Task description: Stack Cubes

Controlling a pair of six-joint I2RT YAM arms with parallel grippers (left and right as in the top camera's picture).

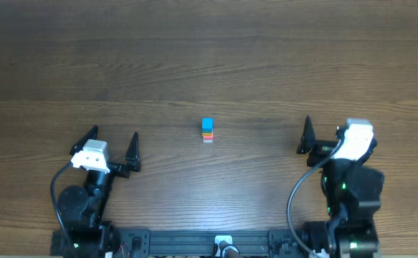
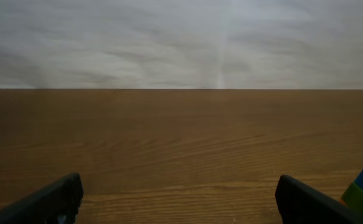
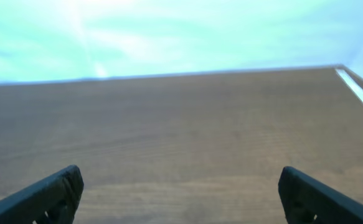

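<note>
status: i judge the stacking step complete. every cube i can see belongs to one cube stack (image 1: pixel 207 131), which stands on the wooden counter (image 1: pixel 209 57) about midway between my two arms. neither arm touches it. i judge that no placement is left to do, provided the set holds only the cubes visible here. the one open item is to keep both arms clear of the column.

stack description: the blue cube (image 1: pixel 207 124) is on top. in the top view an orange cube (image 1: pixel 207 133) shows below it, with a paler, reddish layer at the base. in the left wrist view a green cube (image 2: pixel 360 199) sits directly under the blue one. the exact number of layers cannot be confirmed. the column reads as upright in the top view. in the left wrist view the blue and green faces look roughly aligned, but part of the stack is cut off by the frame edge, so fine alignment cannot be verified.

gripper state: my left gripper (image 2: pixel 178 190) is spread wide and carries nothing. it is held well above the counter, well apart from the stack, which lies off to the side of one finger. my right gripper (image 3: pixel 180 180) is also spread wide and carries nothing. it sits well apart from the stack on the opposite side and faces bare counter.

handling note: the column is narrow and tall, so i expect a light side contact could topple it.
</note>
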